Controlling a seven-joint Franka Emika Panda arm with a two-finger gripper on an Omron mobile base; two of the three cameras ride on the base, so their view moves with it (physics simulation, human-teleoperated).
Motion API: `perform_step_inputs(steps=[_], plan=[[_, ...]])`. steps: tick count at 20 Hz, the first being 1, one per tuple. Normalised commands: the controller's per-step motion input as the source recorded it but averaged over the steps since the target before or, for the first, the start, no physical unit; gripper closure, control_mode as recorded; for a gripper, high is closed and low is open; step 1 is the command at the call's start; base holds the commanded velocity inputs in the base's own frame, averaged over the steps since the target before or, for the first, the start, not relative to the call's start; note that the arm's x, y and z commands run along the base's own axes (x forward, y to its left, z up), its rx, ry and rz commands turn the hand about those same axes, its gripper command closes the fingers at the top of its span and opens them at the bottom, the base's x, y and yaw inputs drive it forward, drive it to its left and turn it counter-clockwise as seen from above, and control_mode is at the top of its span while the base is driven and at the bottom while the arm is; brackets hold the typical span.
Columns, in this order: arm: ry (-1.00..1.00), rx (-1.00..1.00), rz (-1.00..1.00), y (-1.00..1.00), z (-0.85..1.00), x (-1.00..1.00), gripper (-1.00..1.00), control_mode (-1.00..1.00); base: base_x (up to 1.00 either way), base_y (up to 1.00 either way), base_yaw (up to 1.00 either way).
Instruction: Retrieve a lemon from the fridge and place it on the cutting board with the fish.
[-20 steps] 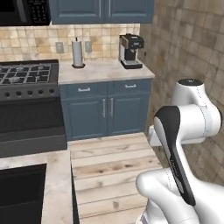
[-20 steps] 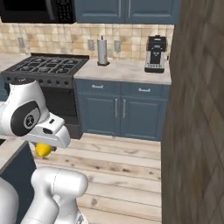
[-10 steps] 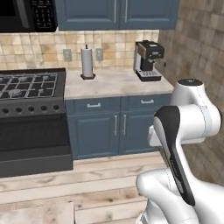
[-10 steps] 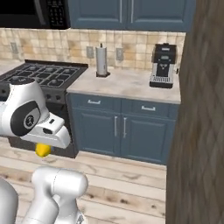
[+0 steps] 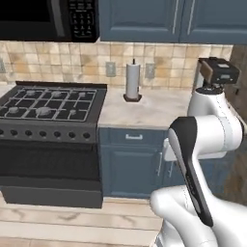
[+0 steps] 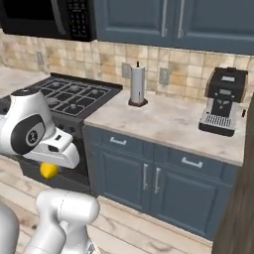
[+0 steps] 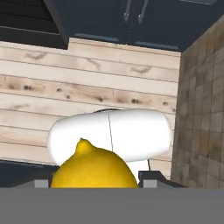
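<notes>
A bright yellow lemon (image 7: 93,169) sits between my gripper's (image 7: 96,181) two dark finger tips, which are shut on it, low in the hand view. From the right base view the lemon (image 6: 48,170) hangs under the white hand, with the gripper (image 6: 50,167) held low in front of the stove, above the wooden floor. The fridge, the cutting board and the fish are out of view.
A black gas stove (image 5: 48,103) stands to the left, with a microwave (image 5: 43,19) above it. Beside it, a beige counter (image 5: 149,111) over navy cabinets (image 6: 149,173) carries a paper towel roll (image 5: 132,82) and a coffee machine (image 6: 223,101). A brown tiled wall (image 7: 201,100) rises on the right.
The whole picture has shifted: the base has driven and turned, so stove and counter now sit closer and further right. The lemon stays in the shut gripper, and the arm's pose is unchanged.
</notes>
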Motion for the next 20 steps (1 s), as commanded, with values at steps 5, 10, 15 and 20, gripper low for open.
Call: perform_step_inputs(steps=[5,10,15,20], plan=[[0.0,0.0,0.0,0.0,0.0,0.0,1.0,1.0,0.95,-0.02,0.71],[0.0,0.0,0.0,0.0,0.0,0.0,1.0,1.0,0.66,0.0,0.77],[0.0,0.0,0.0,0.0,0.0,0.0,1.0,1.0,0.31,0.08,0.76],[0.0,0.0,0.0,0.0,0.0,0.0,1.0,1.0,0.2,0.22,0.71]])
